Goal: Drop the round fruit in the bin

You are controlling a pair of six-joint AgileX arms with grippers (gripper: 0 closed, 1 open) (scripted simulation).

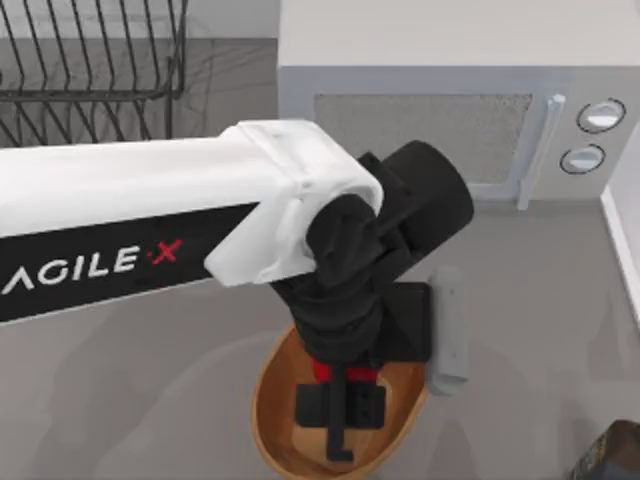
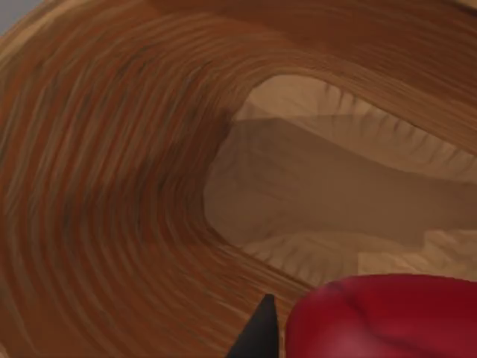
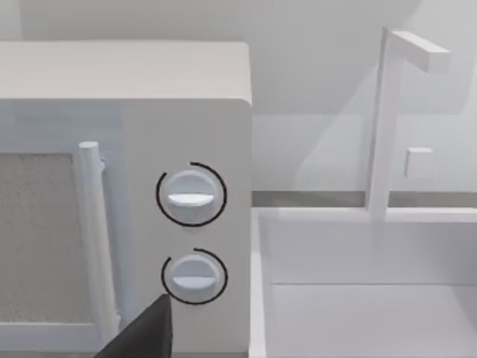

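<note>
Round fruit (image 1: 322, 373) pinched between left gripper (image 1: 340, 392) jaws, inside bin (image 1: 270, 420).

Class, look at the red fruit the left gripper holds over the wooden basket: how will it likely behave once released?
The round fruit looks smooth and rounded, so it will probably roll a little on landing. The bin has tall curved sides and a flat bottom, which should likely keep it in. The left gripper sits low inside the bin, so the drop seems short; bruising looks unlikely.
</note>
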